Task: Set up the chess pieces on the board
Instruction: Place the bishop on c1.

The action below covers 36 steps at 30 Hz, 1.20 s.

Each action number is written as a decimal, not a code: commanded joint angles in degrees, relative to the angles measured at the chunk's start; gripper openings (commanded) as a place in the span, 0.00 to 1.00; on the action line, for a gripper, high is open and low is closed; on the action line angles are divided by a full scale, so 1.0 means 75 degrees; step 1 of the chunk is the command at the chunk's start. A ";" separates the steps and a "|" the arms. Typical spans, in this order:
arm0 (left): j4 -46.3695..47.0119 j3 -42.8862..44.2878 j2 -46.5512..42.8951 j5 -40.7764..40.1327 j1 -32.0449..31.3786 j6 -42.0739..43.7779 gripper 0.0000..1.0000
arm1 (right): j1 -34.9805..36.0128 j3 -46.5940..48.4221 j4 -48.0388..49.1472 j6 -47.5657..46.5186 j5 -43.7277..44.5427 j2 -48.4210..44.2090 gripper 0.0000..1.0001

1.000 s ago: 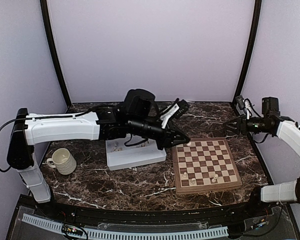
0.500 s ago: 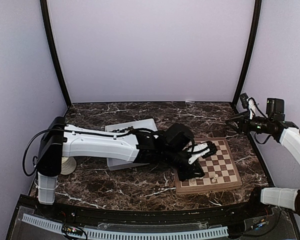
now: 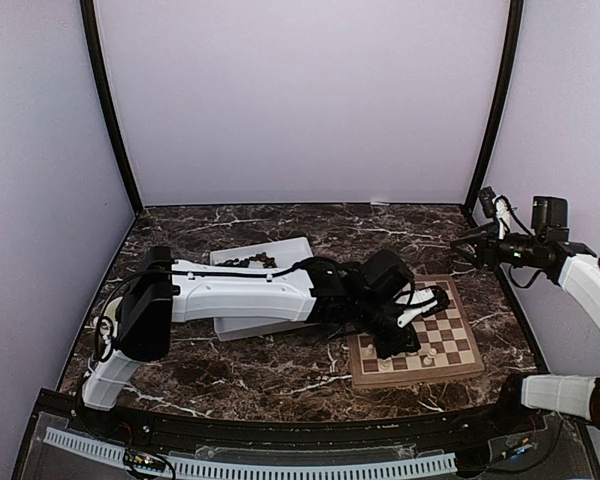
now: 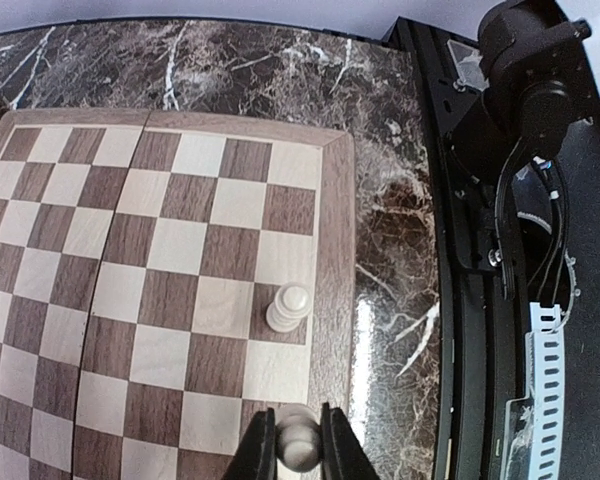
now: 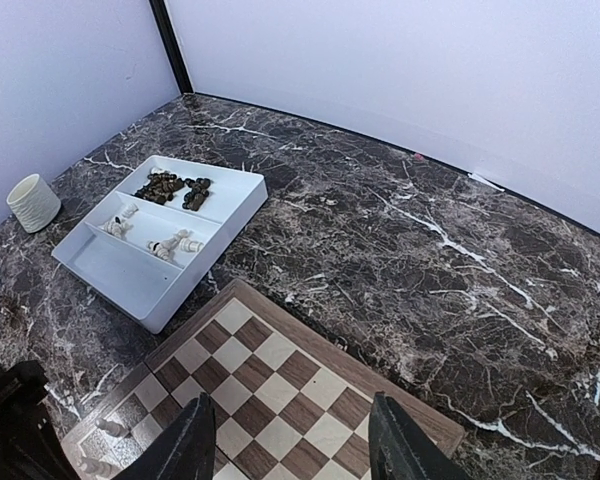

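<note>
My left gripper (image 4: 300,447) is shut on a cream-white chess piece (image 4: 301,440), low over the board's (image 4: 180,230) edge row. One cream pawn (image 4: 288,307) stands two squares ahead of it. In the top view the left arm stretches across to the board (image 3: 450,320), its gripper (image 3: 392,347) near the front edge, by two cream pieces (image 3: 431,352). My right gripper (image 3: 463,248) hangs open and empty above the back right corner; in its own view the gripper (image 5: 295,450) frames the board (image 5: 280,380).
A white divided tray (image 5: 130,285) left of the board holds dark pieces (image 5: 175,188) and cream pieces (image 5: 165,245). A cream ribbed mug (image 5: 32,202) stands at the far left. The left arm lies over part of the tray (image 3: 280,250).
My left arm has moved toward the board's near side and lowered, shut on a cream piece. The right gripper has risen a little toward the back right and widened slightly.
</note>
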 commanded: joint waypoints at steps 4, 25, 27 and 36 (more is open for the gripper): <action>-0.0854 0.0473 0.0358 -0.0196 -0.0116 0.0334 0.08 | -0.0033 0.0015 0.0090 -0.0161 -0.0084 0.0082 0.53; -0.1227 0.0785 0.0828 -0.0391 -0.0131 0.0475 0.16 | -0.0033 0.0050 -0.0035 -0.0296 -0.0152 0.0178 0.53; -0.1241 0.0792 0.0832 -0.0394 -0.0131 0.0480 0.18 | -0.0033 0.0045 -0.0038 -0.0308 -0.0161 0.0189 0.53; -0.1396 0.1109 0.0805 -0.0362 -0.0131 0.0419 0.32 | -0.0033 0.0060 -0.0068 -0.0324 -0.0187 0.0224 0.53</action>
